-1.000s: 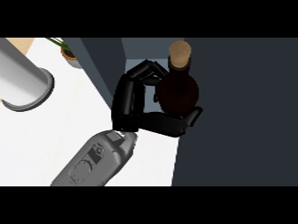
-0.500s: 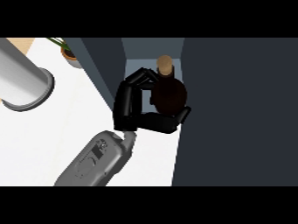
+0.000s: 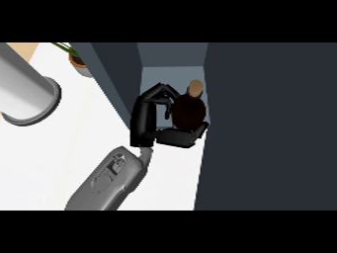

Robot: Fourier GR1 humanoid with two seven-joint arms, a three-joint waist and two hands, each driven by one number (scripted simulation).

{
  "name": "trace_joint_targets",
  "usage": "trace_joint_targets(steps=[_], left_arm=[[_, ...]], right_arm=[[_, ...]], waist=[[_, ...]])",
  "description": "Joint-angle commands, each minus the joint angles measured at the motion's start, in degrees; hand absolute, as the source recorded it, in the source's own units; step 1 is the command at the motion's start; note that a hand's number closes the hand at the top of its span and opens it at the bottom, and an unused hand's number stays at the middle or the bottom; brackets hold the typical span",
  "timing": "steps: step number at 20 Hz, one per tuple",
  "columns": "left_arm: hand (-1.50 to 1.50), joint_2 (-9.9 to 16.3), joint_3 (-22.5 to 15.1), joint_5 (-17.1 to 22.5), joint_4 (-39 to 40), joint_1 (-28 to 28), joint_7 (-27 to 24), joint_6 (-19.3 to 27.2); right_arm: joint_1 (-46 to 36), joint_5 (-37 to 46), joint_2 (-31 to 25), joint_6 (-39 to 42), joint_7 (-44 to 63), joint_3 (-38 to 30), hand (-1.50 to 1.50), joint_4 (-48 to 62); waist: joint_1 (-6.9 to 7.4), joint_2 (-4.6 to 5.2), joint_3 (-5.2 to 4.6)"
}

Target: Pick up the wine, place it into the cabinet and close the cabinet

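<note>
The wine bottle [image 3: 189, 111] is dark with a tan cork top and stands upright in the cabinet's narrow opening. My left hand [image 3: 146, 118] is shut on it from the left: fingers arch over its far side and the thumb wraps its near side, hiding the lower body. The grey forearm [image 3: 111, 177] runs down to the lower edge. The cabinet [image 3: 273, 123] is a dark block filling the right side, with a pale grey inner floor [image 3: 168, 74] behind the bottle. No right hand shows.
A thick grey cylinder [image 3: 19, 92] slants across the upper left over the white counter [image 3: 47, 163]. A small potted plant [image 3: 77, 60] stands at the back beside the cabinet's dark left wall [image 3: 117, 69]. A wooden strip runs along the far left.
The bottle has sunk lower into the cabinet opening, its cork now sitting lower in the picture and looking smaller. The hand stayed curled round it and barely shifted.
</note>
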Motion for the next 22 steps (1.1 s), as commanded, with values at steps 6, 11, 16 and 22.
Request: trace_joint_targets(steps=[6, 11, 16, 22], left_arm=[[1.5, -0.13, 3.08, 2.0, 3.82, -3.31, -0.57, 0.97], [1.5, -0.13, 7.3, 3.56, 9.48, -7.19, -3.7, -0.88], [1.5, -0.1, 9.6, 5.21, 14.89, -7.53, -5.9, -6.12], [1.5, -0.11, 14.45, 5.41, 22.38, -14.22, -4.27, -9.19]], right_arm=[[0.85, -4.81, -0.88, 0.54, 1.25, -3.41, -1.5, -4.31], [3.96, -5.37, -0.38, 1.09, 2.83, -1.61, -1.5, -8.06], [1.11, -1.84, 0.62, -0.31, 2.42, 0.42, -1.5, -6.05], [1.34, -4.75, 0.06, 1.2, -2.35, -4.16, -1.5, -1.92]], waist=[[0.29, -0.04, 0.02], [-0.14, -0.04, 0.01], [-0.09, 0.09, -0.02], [0.05, 0.09, 0.03]])
